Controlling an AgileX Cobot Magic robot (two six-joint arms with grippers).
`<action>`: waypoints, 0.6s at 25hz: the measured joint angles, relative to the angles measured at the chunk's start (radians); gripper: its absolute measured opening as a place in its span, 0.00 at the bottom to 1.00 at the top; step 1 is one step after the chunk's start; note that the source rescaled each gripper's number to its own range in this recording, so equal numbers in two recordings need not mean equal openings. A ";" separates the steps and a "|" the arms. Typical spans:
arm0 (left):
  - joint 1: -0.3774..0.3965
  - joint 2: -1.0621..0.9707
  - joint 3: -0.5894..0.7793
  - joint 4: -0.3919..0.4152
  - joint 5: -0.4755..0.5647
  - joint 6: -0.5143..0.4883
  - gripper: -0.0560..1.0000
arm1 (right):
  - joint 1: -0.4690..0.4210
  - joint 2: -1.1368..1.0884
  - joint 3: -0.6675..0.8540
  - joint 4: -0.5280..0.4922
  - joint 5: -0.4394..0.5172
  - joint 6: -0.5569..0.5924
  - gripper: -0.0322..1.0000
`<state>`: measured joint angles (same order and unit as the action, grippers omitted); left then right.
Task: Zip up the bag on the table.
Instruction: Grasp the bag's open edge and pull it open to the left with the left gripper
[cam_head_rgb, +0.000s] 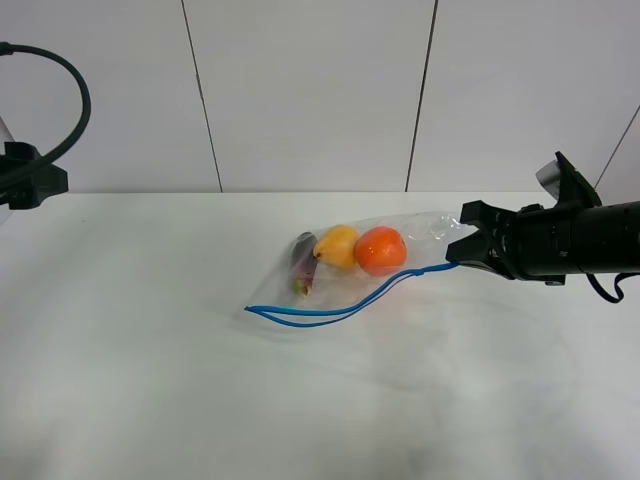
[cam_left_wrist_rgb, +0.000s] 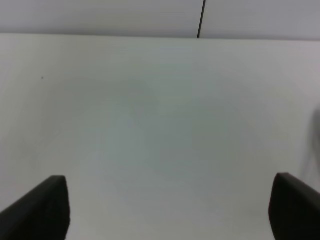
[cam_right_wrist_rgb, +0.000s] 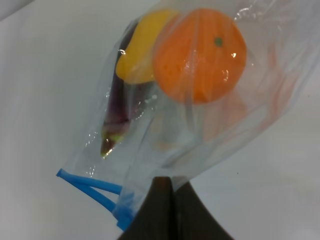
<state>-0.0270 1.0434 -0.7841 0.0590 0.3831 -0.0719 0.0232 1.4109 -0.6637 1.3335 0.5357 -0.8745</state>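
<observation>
The left fingers (cam_left_wrist_rgb: 40, 210) stand spread wide; the right fingers (cam_right_wrist_rgb: 165, 212) are pressed together.

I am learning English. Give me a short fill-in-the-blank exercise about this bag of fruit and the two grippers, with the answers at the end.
1. The zip strip along the edge of the bag has the colour ____.
2. Inside the bag, the fruit nearest the right gripper is the ____.
3. The right gripper is shut on the bag, while the left gripper is ____.
4. The bag lies on a table whose colour is ____.

Missing words: blue; orange; open; white.
</observation>
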 joint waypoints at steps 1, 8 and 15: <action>0.000 0.000 0.000 0.000 0.002 0.000 0.90 | 0.000 0.000 0.000 0.000 0.000 0.000 0.03; -0.082 0.000 0.000 -0.002 0.029 0.043 0.90 | 0.000 0.000 0.000 0.000 -0.003 0.000 0.03; -0.312 0.000 0.000 -0.002 0.031 0.054 0.90 | 0.000 0.000 0.000 0.000 -0.003 0.000 0.03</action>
<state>-0.3393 1.0438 -0.7841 0.0567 0.4145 -0.0180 0.0232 1.4109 -0.6637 1.3335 0.5327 -0.8745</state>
